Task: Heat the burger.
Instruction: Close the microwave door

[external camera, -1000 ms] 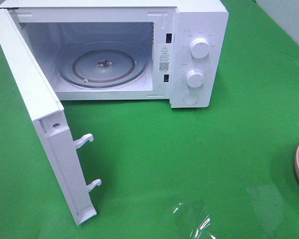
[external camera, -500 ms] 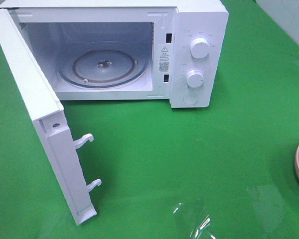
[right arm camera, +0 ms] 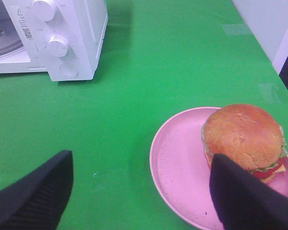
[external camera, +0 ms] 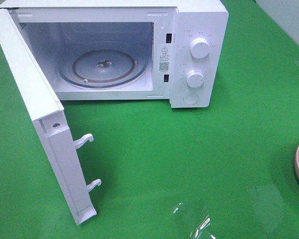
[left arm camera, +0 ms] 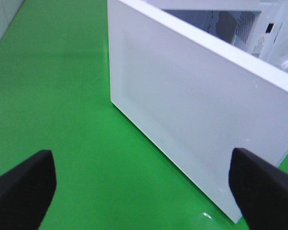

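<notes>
Domed glossy brown-bunned burger point(right arm camera: 243, 136) sits upright, bun up, on the flat pink round plate point(right arm camera: 182, 167).
It lies off-centre, just beyond the right gripper point(right arm camera: 139, 191), whose jaws stand apart; left gripper point(left arm camera: 144, 189) gapes too.

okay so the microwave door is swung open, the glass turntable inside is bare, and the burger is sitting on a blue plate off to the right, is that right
Nearly. The plate under the burger is pink, not blue, as the right wrist view shows; the exterior high view catches only its pink edge at the right. The rest holds: the microwave door is swung open and the glass turntable inside is bare.
</notes>
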Motion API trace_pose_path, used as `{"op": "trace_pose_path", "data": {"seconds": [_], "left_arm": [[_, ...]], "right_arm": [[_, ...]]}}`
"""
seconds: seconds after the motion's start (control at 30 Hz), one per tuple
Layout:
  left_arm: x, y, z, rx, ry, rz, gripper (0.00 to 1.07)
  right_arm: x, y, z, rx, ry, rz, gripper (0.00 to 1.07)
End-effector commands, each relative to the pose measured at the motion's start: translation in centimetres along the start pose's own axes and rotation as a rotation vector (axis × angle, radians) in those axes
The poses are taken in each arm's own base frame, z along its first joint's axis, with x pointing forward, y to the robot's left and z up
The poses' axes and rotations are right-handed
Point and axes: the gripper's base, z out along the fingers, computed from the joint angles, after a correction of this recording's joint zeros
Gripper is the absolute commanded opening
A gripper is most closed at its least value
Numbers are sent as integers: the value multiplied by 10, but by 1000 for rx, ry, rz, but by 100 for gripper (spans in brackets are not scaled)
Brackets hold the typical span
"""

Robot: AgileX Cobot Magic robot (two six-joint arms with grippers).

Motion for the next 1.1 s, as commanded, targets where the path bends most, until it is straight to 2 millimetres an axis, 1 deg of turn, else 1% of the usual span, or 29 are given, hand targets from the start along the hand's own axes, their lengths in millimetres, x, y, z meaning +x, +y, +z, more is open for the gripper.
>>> {"op": "trace_pose_path", "data": {"seconds": [0.03,0.07,0.1,0.13,0.17,0.2,0.23,0.27,0.3,0.33,0.37,0.4,0.5,0.53,0.6,0.63,0.67,0.7,0.73,0.77,0.8,0.87,0.97,1.0,1.03,1.1], "left_arm": [[-8,1,4,-6,-21,-12,77],[-12,3,10,-9,-9,-18,66],[-12,3,10,-9,-9,-18,66],[-14,4,13,-10,2,-22,60],[-19,6,20,-14,11,-21,48],[-19,6,20,-14,11,-21,48],[-23,8,28,-19,19,-27,35],[-23,8,28,-19,19,-27,35],[-28,10,36,-23,34,-35,19],[-29,11,41,-25,46,-39,13],[-29,11,41,-25,46,-39,13],[-33,13,48,-30,56,-45,0],[-36,15,54,-43,38,-43,0],[-37,18,60,-60,11,-38,0],[-35,19,64,-67,2,-37,0],[-31,22,72,-82,-29,-38,0],[-31,22,72,-82,-29,-38,0],[-27,24,79,-96,-63,-43,0],[-27,24,79,-96,-63,-43,0],[-22,27,85,-110,-93,-43,0],[-22,27,85,-110,-93,-43,0],[-10,32,98,-142,-166,-47,0],[-6,33,102,-150,-180,-51,0],[0,35,107,-163,-199,-52,0],[0,35,107,-163,-199,-52,0],[11,40,117,-192,-237,-54,0]], "right_arm": [[2,0,-3,4,-32,-7,76],[2,0,-3,4,-32,-7,76],[2,0,-3,4,-32,-7,76],[2,0,-3,4,-32,-7,76],[2,0,-3,4,-32,-7,76],[2,0,-3,4,-32,-7,76],[2,0,-3,4,-32,-7,76],[2,0,-3,4,-32,-7,76],[2,0,-3,4,-32,-7,76],[2,0,-3,4,-32,-7,76],[2,0,-3,4,-32,-7,76],[2,0,-3,4,-32,-7,76],[2,0,-3,4,-32,-7,76],[2,0,-3,4,-32,-7,76],[2,0,-3,4,-32,-7,76],[2,0,-3,4,-32,-7,76],[2,0,-3,4,-32,-7,76],[2,0,-3,4,-32,-7,76],[2,0,-3,4,-32,-7,76],[2,0,-3,4,-32,-7,76],[2,0,-3,4,-32,-7,76],[2,0,-3,4,-32,-7,76],[2,0,-3,4,-32,-7,76],[2,0,-3,4,-32,-7,76],[2,0,-3,4,-32,-7,76],[2,0,-3,4,-32,-7,76]]}}
